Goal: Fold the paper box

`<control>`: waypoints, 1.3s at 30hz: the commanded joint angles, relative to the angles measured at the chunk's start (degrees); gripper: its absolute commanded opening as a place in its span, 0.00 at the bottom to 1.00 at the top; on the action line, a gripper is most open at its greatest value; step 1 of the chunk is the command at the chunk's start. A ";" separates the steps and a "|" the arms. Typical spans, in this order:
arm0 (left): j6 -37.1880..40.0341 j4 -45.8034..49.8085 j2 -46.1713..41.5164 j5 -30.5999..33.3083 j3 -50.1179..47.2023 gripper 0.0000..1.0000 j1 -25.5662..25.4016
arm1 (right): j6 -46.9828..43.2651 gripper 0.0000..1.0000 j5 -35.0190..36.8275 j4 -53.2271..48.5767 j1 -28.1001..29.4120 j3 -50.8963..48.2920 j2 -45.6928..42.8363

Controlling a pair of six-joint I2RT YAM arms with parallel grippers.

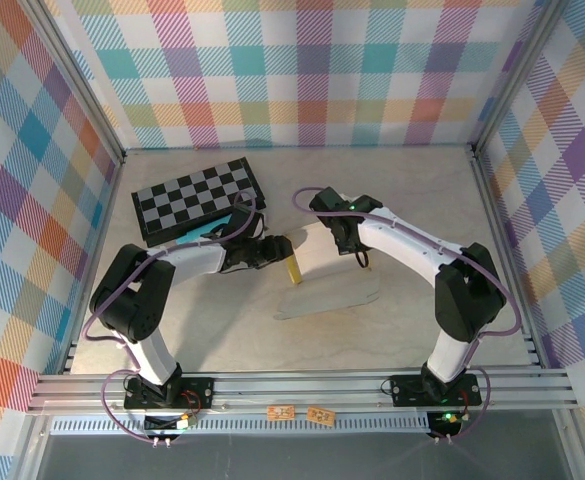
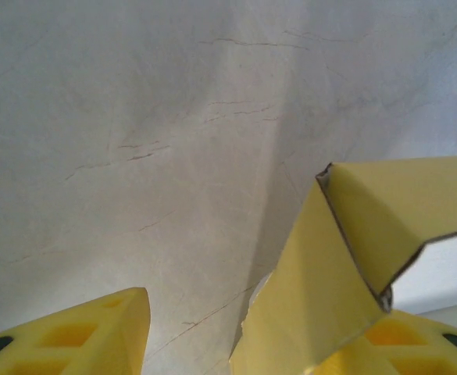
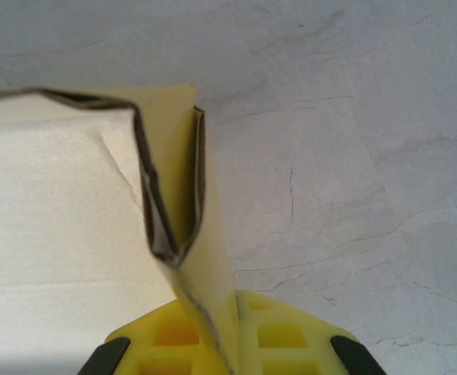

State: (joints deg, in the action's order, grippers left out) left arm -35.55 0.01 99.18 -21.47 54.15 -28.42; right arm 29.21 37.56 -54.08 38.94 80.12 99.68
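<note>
The paper box [image 1: 292,268] is a yellow cardboard sheet with a pale inner face, lifted partly off the table between both arms. My right gripper [image 1: 360,262] pinches its right edge. In the right wrist view, the fingers [image 3: 290,336] are shut on a folded yellow flap [image 3: 177,156] that rises from between them. My left gripper [image 1: 277,248] is at the sheet's left end. In the left wrist view, its jaws stand apart: a yellow folded corner [image 2: 345,258] lies against the right finger [image 2: 415,348], and bare table shows between the cardboard and the left finger [image 2: 80,336].
A black-and-white checkerboard [image 1: 197,198] lies at the back left, just behind the left arm, with a small teal object [image 1: 212,232] at its near edge. Plaid walls enclose the table on three sides. Small cards [image 1: 294,412] lie on the front rail.
</note>
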 commanded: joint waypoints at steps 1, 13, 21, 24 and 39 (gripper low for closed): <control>0.71 -0.34 0.60 -1.17 1.69 0.53 -0.68 | 0.58 0.00 -0.56 -1.32 -0.28 1.95 0.78; 4.51 3.52 3.56 6.37 3.73 0.31 -3.53 | 0.78 0.00 -0.62 -1.37 -0.37 1.88 0.55; 5.33 9.35 4.16 15.04 5.37 0.04 -5.48 | 1.04 0.00 -0.56 -1.33 -0.33 2.00 0.60; 3.93 15.17 4.77 21.52 6.39 0.00 -7.09 | 1.37 0.00 -0.19 -1.63 -0.42 2.03 0.52; 0.70 19.37 2.55 22.63 6.16 0.18 -8.39 | 1.17 0.00 -0.03 -1.70 -0.36 2.32 0.64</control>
State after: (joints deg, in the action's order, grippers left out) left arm -34.98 13.32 102.48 -1.26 62.81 -37.50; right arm 29.56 36.34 -53.52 38.96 80.68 99.79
